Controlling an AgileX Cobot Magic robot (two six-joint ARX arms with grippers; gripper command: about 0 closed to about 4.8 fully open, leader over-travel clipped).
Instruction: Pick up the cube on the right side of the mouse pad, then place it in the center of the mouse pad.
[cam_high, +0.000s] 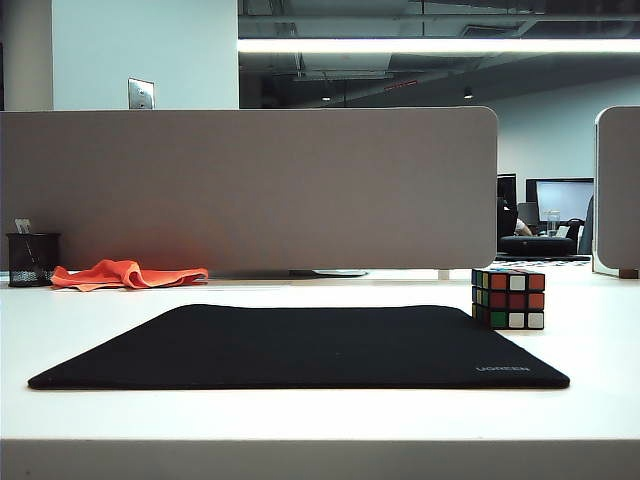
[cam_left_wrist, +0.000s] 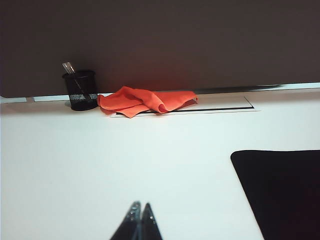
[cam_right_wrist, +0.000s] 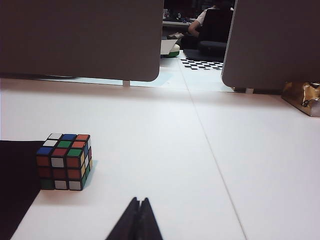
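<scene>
The cube (cam_high: 508, 298) stands on the white table just off the right edge of the black mouse pad (cam_high: 300, 345); the right wrist view shows the cube (cam_right_wrist: 63, 161) beside the pad's edge (cam_right_wrist: 15, 185). My right gripper (cam_right_wrist: 139, 201) is shut and empty, hovering over bare table well short of the cube. With its tips together and nothing between them, my left gripper (cam_left_wrist: 140, 205) sits over the white table to the left of the mouse pad's corner (cam_left_wrist: 285, 190). Neither gripper shows in the exterior view.
An orange cloth (cam_high: 125, 273) and a black mesh pen cup (cam_high: 32, 259) lie at the back left against the grey divider (cam_high: 250, 185). A second divider panel (cam_right_wrist: 275, 45) and a gold-wrapped object (cam_right_wrist: 304, 95) stand far right.
</scene>
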